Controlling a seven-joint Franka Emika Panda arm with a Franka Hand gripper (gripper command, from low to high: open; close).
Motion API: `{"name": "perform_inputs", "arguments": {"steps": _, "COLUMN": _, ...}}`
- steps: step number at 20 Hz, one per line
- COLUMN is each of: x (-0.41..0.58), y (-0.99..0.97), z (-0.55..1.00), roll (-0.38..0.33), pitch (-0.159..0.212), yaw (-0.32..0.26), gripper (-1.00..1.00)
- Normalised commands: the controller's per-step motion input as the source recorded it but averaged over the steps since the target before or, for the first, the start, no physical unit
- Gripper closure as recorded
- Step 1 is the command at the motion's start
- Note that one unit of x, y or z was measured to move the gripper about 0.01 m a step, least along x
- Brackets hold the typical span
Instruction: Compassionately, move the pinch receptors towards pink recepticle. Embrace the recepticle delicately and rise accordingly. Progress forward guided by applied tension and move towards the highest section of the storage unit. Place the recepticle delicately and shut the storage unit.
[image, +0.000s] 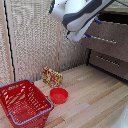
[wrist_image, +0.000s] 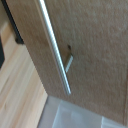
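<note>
A white robot arm (image: 80, 14) reaches toward the storage unit (image: 107, 45), close to the top drawer's silver handle (wrist_image: 54, 47). The gripper is open. No pink cup appears. A red bowl (image: 58, 95) sits on the floor beside the red basket.

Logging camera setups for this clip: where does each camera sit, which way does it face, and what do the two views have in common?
Exterior view: off the arm, looking across the wooden floor at the brown chest; the white robot arm shows, its tool in view.
Wrist view: on the wrist, close against a brown drawer front and its silver bar handle; no tool visible.
Shared: the chest with bar handles and the floor.
</note>
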Motion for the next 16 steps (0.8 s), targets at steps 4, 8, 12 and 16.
{"name": "perform_inputs", "arguments": {"steps": 4, "x": -0.098, "y": -0.05, "z": -0.08, "roll": -0.188, "pitch": -0.027, "yaw": 0.253, "gripper": -1.00}}
{"name": "perform_inputs", "arguments": {"steps": 8, "x": -0.341, "y": -0.13, "z": 0.00, "roll": -0.116, "pitch": 0.033, "yaw": 0.208, "gripper": -1.00}}
{"name": "perform_inputs", "arguments": {"steps": 12, "x": -0.200, "y": -0.19, "z": -0.08, "roll": -0.123, "pitch": 0.092, "yaw": 0.218, "gripper": -1.00}}
{"name": "perform_inputs", "arguments": {"steps": 16, "x": -0.101, "y": -0.34, "z": -0.13, "roll": -0.095, "pitch": 0.026, "yaw": 0.219, "gripper": -1.00}}
